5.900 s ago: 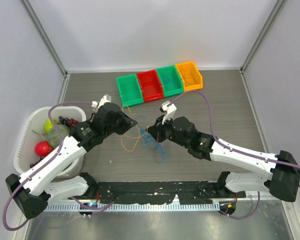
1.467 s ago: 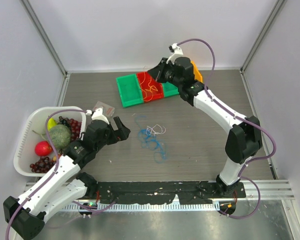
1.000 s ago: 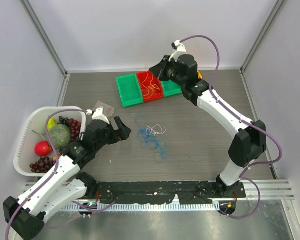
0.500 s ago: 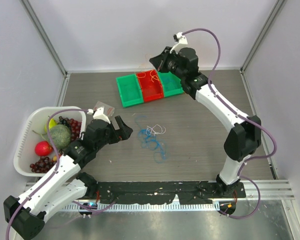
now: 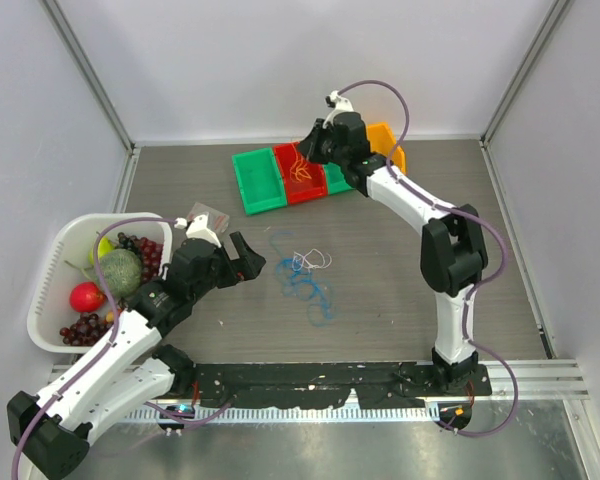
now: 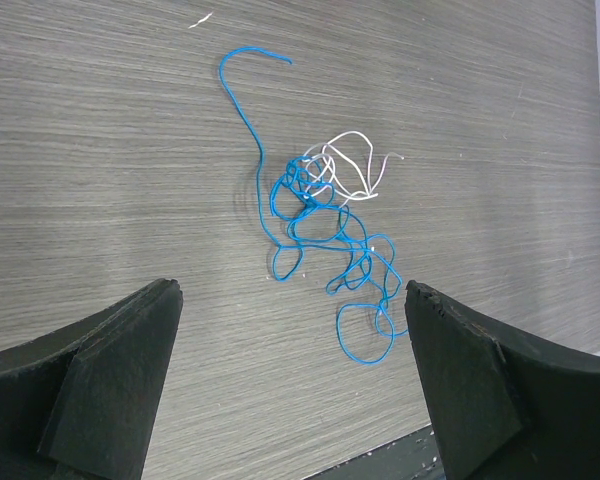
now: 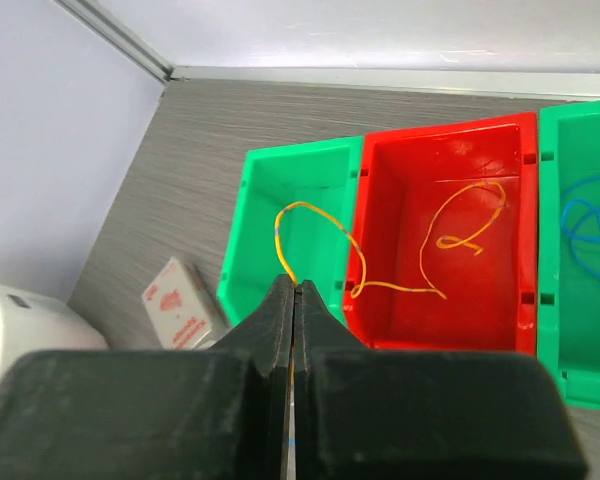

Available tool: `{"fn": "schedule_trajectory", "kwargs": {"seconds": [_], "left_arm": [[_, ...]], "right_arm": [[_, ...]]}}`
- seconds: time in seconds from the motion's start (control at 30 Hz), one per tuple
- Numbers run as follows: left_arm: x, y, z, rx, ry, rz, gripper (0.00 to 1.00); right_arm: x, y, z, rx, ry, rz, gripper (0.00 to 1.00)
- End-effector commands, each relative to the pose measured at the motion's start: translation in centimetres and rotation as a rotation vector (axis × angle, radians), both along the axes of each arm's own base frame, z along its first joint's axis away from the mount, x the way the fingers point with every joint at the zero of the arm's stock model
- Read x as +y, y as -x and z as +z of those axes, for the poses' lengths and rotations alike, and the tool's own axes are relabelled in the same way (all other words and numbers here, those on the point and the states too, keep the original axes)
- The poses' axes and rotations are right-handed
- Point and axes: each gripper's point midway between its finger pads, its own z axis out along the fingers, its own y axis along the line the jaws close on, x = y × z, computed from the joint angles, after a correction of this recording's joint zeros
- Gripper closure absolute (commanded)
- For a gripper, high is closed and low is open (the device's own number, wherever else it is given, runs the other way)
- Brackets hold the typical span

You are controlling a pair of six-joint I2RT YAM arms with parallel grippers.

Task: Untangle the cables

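Note:
The blue cable (image 6: 318,232) lies in loose loops on the table, with the whitish cable (image 6: 357,166) tangled into its upper part; both also show in the top view as the blue cable (image 5: 307,285) and the whitish cable (image 5: 316,260). My left gripper (image 6: 290,300) hovers open just left of them, holding nothing. My right gripper (image 7: 296,286) is shut on one end of the orange-yellow cable (image 7: 325,215). That cable arcs over the bin edge and trails into the red bin (image 7: 450,129). Seen from above, the right gripper (image 5: 308,150) hangs over the red bin (image 5: 280,178).
A row of bins stands at the back: green bin (image 5: 255,185), red, a second green bin (image 7: 585,120) with a blue wire in it, and an orange bin (image 5: 385,135). A white basket (image 5: 50,255) of fruit sits left, with a small white box (image 5: 208,213) beside it.
My right arm has swung over the bins, still pinching the orange-yellow cable. The left arm has come down a little and opened its gripper; the blue and whitish cables have not moved.

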Motion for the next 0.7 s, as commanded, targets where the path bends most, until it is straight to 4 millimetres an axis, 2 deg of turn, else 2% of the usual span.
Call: {"fn": "schedule_trajectory", "kwargs": {"seconds": [0.0,0.03,0.07,0.17,0.3,0.4,0.57,0.67], "left_arm": [[-0.3,-0.4,0.8,-0.036,0.017,-0.009,0.02],[-0.3,-0.4,0.8,-0.036,0.018,-0.007,0.02],[-0.2,-0.3,0.7,-0.032,0.018,-0.006,0.02],[-0.2,-0.2,0.6,-0.03,0.021,-0.007,0.02],[-0.3,-0.2,0.3,-0.021,0.024,-0.006,0.02],[-0.4,-0.1,-0.2,-0.01,0.027,-0.011,0.02],[-0.7,-0.1,-0.7,0.004,0.032,-0.016,0.03],[-0.8,-0.1,-0.8,0.004,0.038,-0.018,0.02]], "right_arm": [[0.5,-3.0,-0.3,-0.076,0.008,-0.01,0.99],[0.7,-3.7,-1.7,-0.068,0.016,-0.012,0.99],[0.9,-4.3,-1.8,-0.091,0.018,-0.016,0.99],[1.4,-6.6,-4.7,-0.093,0.063,-0.029,0.99],[0.9,-9.3,-8.7,-0.083,0.16,-0.094,0.99],[-0.1,-11.0,-10.8,-0.093,0.227,-0.184,0.99],[-1.9,-13.2,-12.0,-0.131,0.308,-0.359,0.99],[-1.6,-13.7,-13.1,-0.143,0.335,-0.392,0.95]]}}
